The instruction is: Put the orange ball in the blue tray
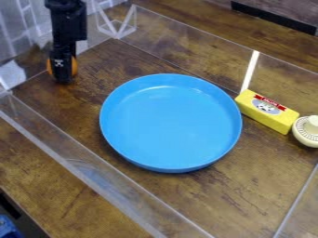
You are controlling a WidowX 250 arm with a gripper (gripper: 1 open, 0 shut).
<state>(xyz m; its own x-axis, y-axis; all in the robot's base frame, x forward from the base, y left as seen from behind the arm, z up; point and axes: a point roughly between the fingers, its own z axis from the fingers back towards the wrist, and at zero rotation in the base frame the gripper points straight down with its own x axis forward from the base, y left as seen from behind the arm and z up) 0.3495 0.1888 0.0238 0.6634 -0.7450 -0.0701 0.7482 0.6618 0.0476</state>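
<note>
black gripper (59,67) over an orange ball (69,67) showing only as orange slivers at its sides; right of it a plain bright blue tray (170,123); further right a yellow box (269,111) with red-and-white label; dark brown wood-grain table (74,121).

Small orange ball (62,67) at the far left of the wooden surface, mostly hidden (only slivers of orange show), large round bright blue tray (170,123) near the middle, shallow, raised rim, lying flat and empty, well apart from the ball
</note>
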